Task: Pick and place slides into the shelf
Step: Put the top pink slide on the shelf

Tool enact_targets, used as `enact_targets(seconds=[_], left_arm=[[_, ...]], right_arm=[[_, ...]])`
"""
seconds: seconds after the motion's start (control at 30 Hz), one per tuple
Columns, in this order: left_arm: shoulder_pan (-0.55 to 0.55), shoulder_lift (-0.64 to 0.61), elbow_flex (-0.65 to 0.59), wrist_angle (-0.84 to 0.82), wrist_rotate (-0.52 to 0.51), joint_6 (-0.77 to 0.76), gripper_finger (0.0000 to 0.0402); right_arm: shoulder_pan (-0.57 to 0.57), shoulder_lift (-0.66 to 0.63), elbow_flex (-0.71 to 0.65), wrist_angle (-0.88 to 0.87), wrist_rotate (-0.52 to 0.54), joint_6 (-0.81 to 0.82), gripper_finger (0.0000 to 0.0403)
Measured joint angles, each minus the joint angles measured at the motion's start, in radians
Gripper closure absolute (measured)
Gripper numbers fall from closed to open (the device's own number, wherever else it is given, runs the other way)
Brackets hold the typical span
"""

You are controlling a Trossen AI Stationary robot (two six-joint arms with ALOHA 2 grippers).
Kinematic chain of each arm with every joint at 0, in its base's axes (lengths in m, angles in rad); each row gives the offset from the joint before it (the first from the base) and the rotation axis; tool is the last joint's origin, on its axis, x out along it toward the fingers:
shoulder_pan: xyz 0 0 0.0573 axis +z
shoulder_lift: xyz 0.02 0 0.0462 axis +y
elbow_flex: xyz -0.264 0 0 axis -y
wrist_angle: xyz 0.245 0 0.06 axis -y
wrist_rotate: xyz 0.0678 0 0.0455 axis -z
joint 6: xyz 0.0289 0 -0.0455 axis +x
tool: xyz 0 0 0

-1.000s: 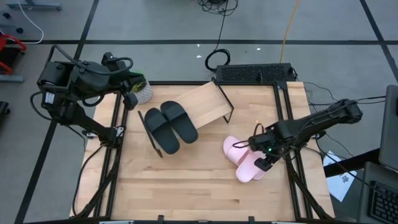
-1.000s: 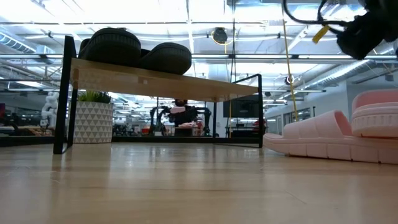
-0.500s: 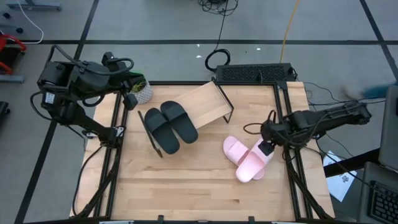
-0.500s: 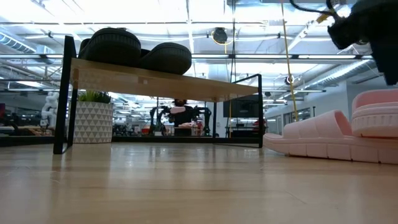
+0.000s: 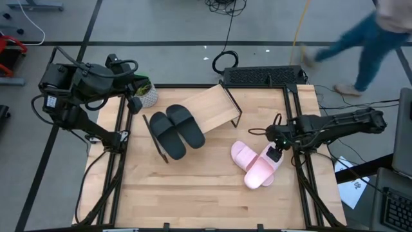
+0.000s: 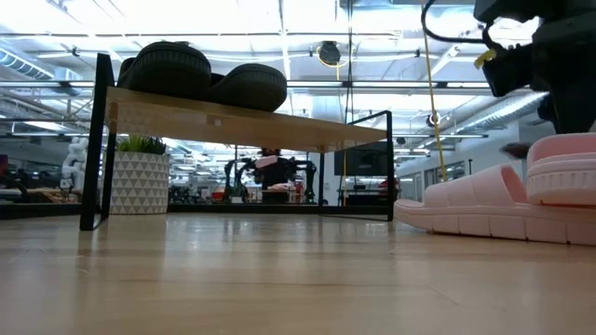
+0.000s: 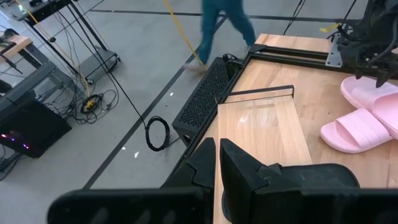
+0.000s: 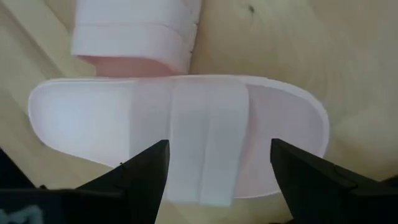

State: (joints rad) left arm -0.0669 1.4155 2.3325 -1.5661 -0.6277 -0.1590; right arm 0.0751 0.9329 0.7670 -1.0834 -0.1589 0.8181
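Observation:
Two black slides (image 5: 177,129) lie side by side on the left end of the wooden shelf (image 5: 215,106), which stands slantwise at mid-table. Two pale pink slides (image 5: 253,162) lie on the table's right half, one leaning on the other. My right gripper (image 8: 217,180) hangs open just over one pink slide (image 8: 180,130), pointing down. Its fingers (image 8: 146,174) stand on either side of that slide's strap (image 8: 208,143). My left gripper (image 7: 217,165) is shut and raised at the far left corner, holding nothing.
A potted plant (image 5: 147,95) stands at the far left corner beside the left arm. A dark flat device (image 5: 261,75) lies beyond the far edge. A person (image 5: 360,38) walks past behind the table. Bare wood (image 5: 193,187) stretches along the near side.
My right gripper has gone a little toward the far edge, from beside the near pink slide to over it, and has tipped further down while rolling at the wrist. It has stayed open. A person has walked into view beyond the far right corner.

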Motion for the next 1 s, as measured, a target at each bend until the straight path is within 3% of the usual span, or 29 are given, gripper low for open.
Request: enact_targets(seconds=[0.27, 0.47, 1.0], left_arm=[[0.000, 0.000, 0.000, 0.000, 0.000, -0.001, 0.0376], [0.000, 0.000, 0.000, 0.000, 0.000, -0.032, 0.0376], [0.000, 0.000, 0.000, 0.000, 0.000, -0.088, 0.0376]], right_arm=[[-0.057, -0.057, -0.017, -0.041, -0.008, -0.070, 0.0135], [-0.097, -0.112, -0.103, -0.025, -0.160, -0.076, 0.0135], [-0.158, -0.193, -0.345, 0.371, -0.375, -0.048, 0.0135]])
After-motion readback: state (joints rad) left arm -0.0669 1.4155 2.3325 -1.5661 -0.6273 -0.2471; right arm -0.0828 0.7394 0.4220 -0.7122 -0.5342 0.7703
